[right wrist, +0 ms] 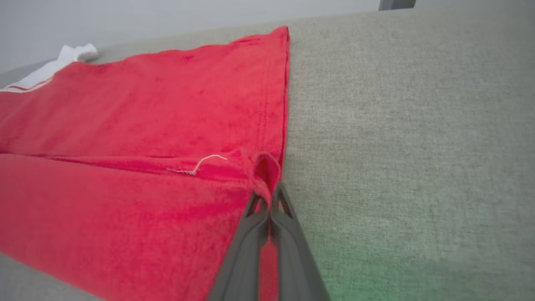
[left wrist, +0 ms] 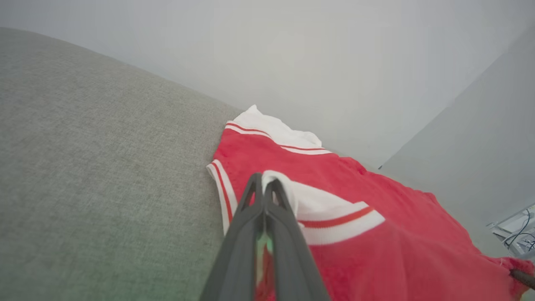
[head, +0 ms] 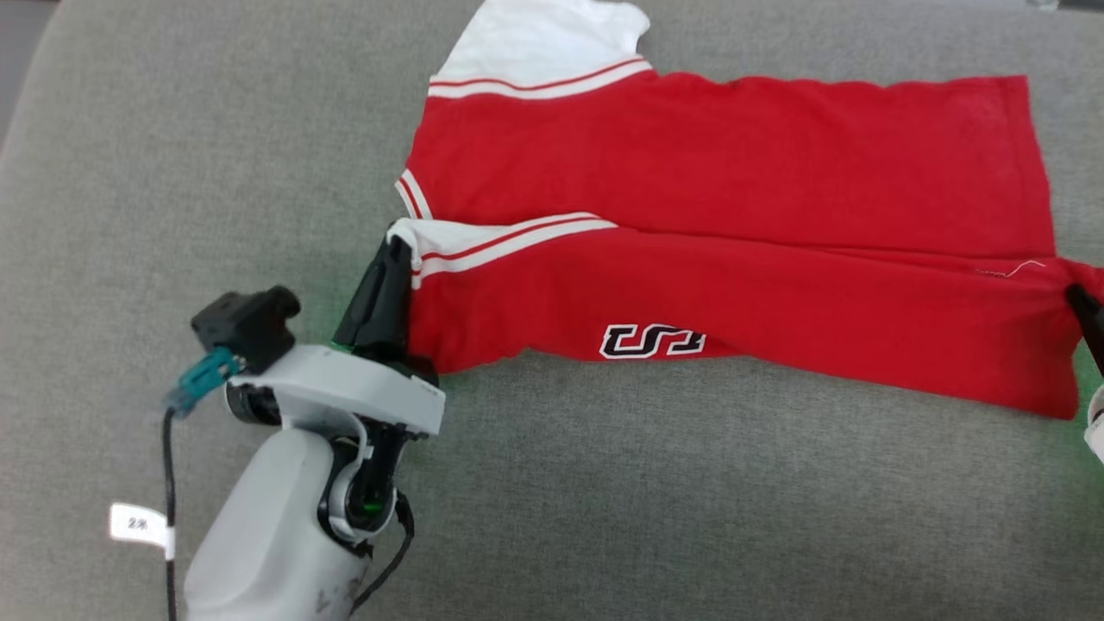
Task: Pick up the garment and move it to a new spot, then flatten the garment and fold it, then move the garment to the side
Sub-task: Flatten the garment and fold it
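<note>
The garment (head: 724, 155), a red shirt with white sleeves and striped trim, lies spread on the grey cushion, its near half folded up over the far half, a black mark (head: 652, 341) on the folded part. My left gripper (head: 398, 243) is shut on the garment's white sleeve edge (left wrist: 288, 188) at its left end. At the right end, my right gripper (head: 1078, 295) is shut on the red hem corner (right wrist: 263, 171). The far white sleeve (head: 543, 39) lies flat at the top. In both wrist views the dark fingers (left wrist: 261, 225) are pressed together with cloth between them.
The grey cushion surface (head: 172, 172) stretches to the left and in front of the garment. A pale wall (left wrist: 292, 50) rises behind it. Cables and a pale rack (left wrist: 518, 234) sit at the far right of the left wrist view.
</note>
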